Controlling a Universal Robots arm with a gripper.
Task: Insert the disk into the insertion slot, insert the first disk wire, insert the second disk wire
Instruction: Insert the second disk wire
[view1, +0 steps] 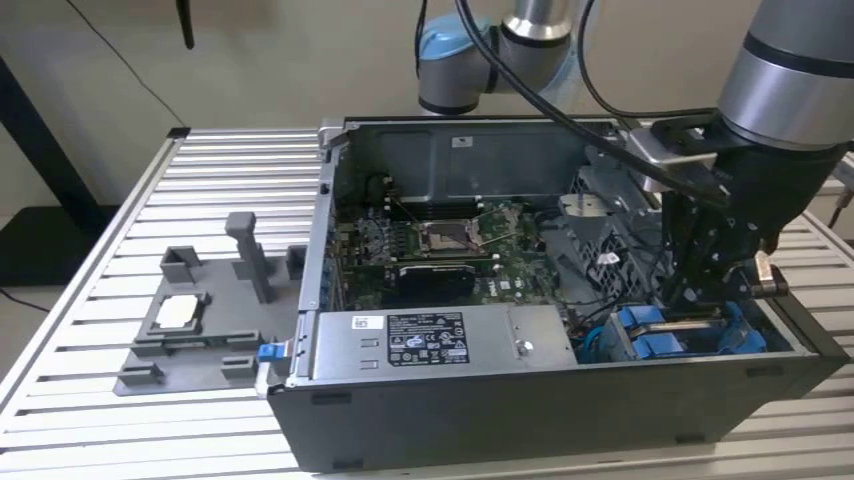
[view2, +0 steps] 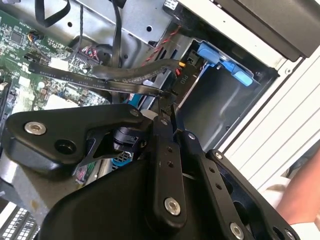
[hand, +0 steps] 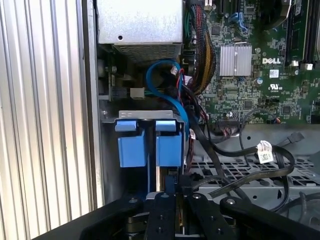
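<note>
reaching down into the open computer case, the arm's tool is hanging over the drive corner, at the exterior view's right. just below the tool, the disk is sitting in the insertion slot, its blue carrier tabs facing up toward the fingers. in both wrist views the black fingers are standing close together, and in the second wrist view they seem to be pinching a flat black wire whose connector end is lying right at the fingertips; whether the grip is truly closed on it i cannot tell. a blue cable is curling just beyond the disk, between it and the grey power supply box. the green motherboard is lying farther off from the tool, deeper in the case. well apart, out on the slatted tabletop, a grey fixture tray is resting beside the case.
</note>
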